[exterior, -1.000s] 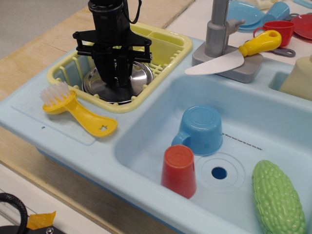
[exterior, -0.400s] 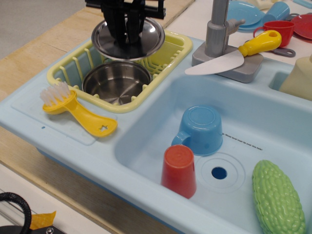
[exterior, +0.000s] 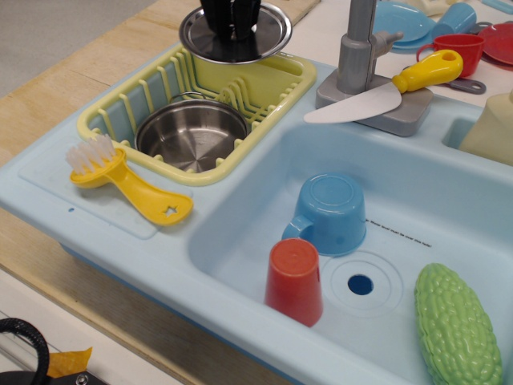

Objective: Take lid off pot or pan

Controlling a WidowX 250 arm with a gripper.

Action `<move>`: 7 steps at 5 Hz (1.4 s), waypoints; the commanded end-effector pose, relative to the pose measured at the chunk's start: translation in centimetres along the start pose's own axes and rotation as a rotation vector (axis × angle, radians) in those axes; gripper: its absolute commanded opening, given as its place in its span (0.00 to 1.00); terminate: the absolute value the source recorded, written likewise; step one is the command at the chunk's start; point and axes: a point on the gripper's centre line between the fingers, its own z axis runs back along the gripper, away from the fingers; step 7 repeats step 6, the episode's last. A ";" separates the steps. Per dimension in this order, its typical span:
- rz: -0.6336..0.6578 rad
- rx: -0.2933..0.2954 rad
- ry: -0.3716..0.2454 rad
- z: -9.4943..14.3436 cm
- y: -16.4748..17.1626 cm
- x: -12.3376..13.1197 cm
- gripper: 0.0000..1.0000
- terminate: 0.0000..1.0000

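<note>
Steel lid [exterior: 235, 34] hangs from your black gripper [exterior: 232, 24], whose fingers are closed narrow on the knob at its centre, up beyond the far rim of the yellow rack [exterior: 286, 80]. Your pot [exterior: 192, 134] sits uncovered inside that rack, below and nearer. A yellow brush [exterior: 124, 181] lies just before the rack.

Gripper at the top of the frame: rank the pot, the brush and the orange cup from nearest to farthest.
From the gripper, which holds the lid:
1. Pot, just below in the yellow rack.
2. Brush, on the sink's left ledge.
3. Orange cup, upside down in the basin.
</note>
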 end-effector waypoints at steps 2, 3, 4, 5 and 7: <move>0.025 -0.034 -0.027 -0.3 0.6 -0.2 0.00 0.00; 0.008 -0.066 -0.023 -0.8 0.5 -0.4 1.00 0.00; 0.008 -0.066 -0.023 -0.8 0.5 -0.4 1.00 0.00; 0.008 -0.066 -0.023 -0.8 0.5 -0.4 1.00 0.00; 0.008 -0.066 -0.023 -0.8 0.5 -0.4 1.00 1.00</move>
